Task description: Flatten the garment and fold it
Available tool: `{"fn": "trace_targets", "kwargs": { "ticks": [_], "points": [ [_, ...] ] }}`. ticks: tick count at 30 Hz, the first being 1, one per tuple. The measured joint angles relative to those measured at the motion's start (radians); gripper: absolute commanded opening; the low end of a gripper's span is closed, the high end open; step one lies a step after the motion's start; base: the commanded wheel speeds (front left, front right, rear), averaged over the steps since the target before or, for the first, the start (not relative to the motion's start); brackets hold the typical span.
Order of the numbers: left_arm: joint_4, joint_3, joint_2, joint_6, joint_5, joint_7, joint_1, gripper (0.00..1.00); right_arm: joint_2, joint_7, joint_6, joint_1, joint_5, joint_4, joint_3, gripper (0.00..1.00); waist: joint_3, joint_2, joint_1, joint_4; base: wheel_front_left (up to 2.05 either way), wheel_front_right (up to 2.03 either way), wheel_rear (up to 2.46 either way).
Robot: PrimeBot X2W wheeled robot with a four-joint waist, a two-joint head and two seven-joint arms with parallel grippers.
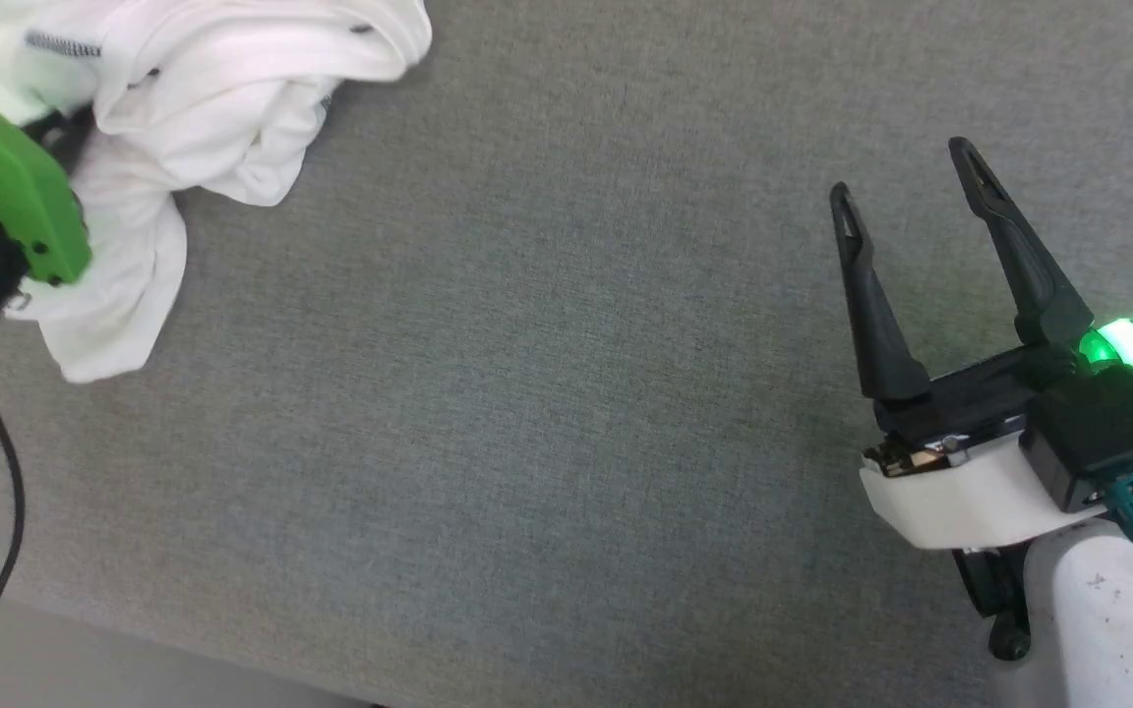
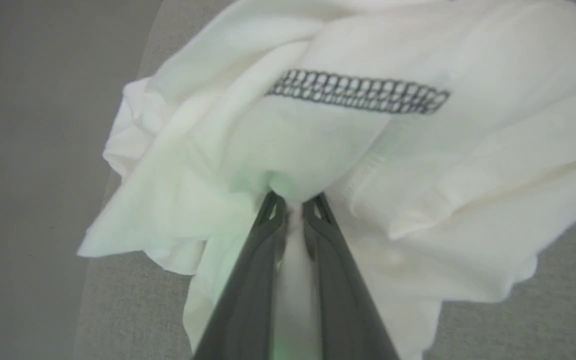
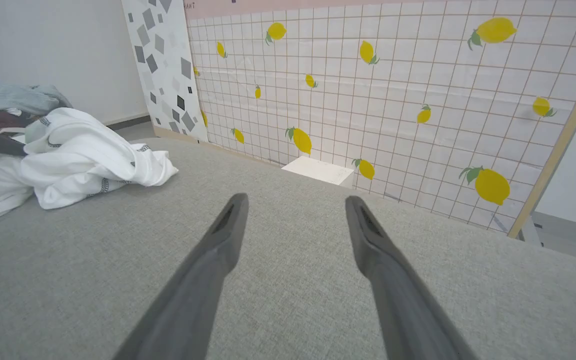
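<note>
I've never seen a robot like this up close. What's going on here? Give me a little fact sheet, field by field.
Item: garment, white, crumpled in a heap, not yet flattened
Place: table, grey, with the garment on the robot's left side
Left arm: left gripper closed on a fold of the garment
Right arm: right gripper open, holding nothing, over bare table, apart from the garment
Background: wall with a lemon pattern; white box at its foot
</note>
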Motion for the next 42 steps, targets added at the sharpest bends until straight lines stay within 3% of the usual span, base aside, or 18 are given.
{"fn": "trace_targets", "kwargs": {
  "ticks": [4, 14, 25, 30, 34, 42],
  "points": [
    [0.01, 0.054, 0.003, 0.017, -0.033, -0.072, -0.005, 0.0, 0.0, -0.029, 0.0, 0.003, 0.033, 0.026, -0.022, 1.0, -0.056, 0.0, 0.0, -0.005, 0.0, 0.0, 0.0],
    [-0.039, 0.135, 0.072, 0.049, -0.093, -0.086, -0.007, 0.0, 0.0, -0.096, 0.0, 0.093, 0.121, 0.094, -0.103, 1.0, -0.24, 0.0, -0.0002, -0.032, 0.0, 0.0, 0.0],
    [-0.273, 0.188, 0.066, 0.18, -0.14, -0.027, -0.069, 0.0, 0.0, -0.125, 0.0, 0.211, 0.176, 0.125, -0.194, 1.0, -0.452, 0.0, -0.0002, -0.083, 0.0, 0.0, 0.0],
    [-0.386, 0.191, 0.011, 0.245, -0.157, 0.008, -0.136, 0.0, 0.0, -0.128, 0.0, 0.228, 0.185, 0.131, -0.23, 1.0, -0.523, 0.0001, -0.0002, -0.112, 0.0, 0.0, 0.0],
    [-0.448, 0.166, -0.039, 0.269, -0.162, 0.049, -0.192, 0.0, 0.0, -0.131, 0.0, 0.232, 0.193, 0.137, -0.252, 1.0, -0.567, 0.0, -0.0002, -0.139, 0.0, 0.0, 0.0],
    [-0.521, 0.113, -0.228, 0.33, -0.197, 0.063, -0.259, 0.0, 0.0, -0.136, 0.0, 0.239, 0.195, 0.139, -0.277, 1.0, -0.61, 0.0001, -0.0002, -0.195, 0.0, 0.0, 0.0]
  ]
}}
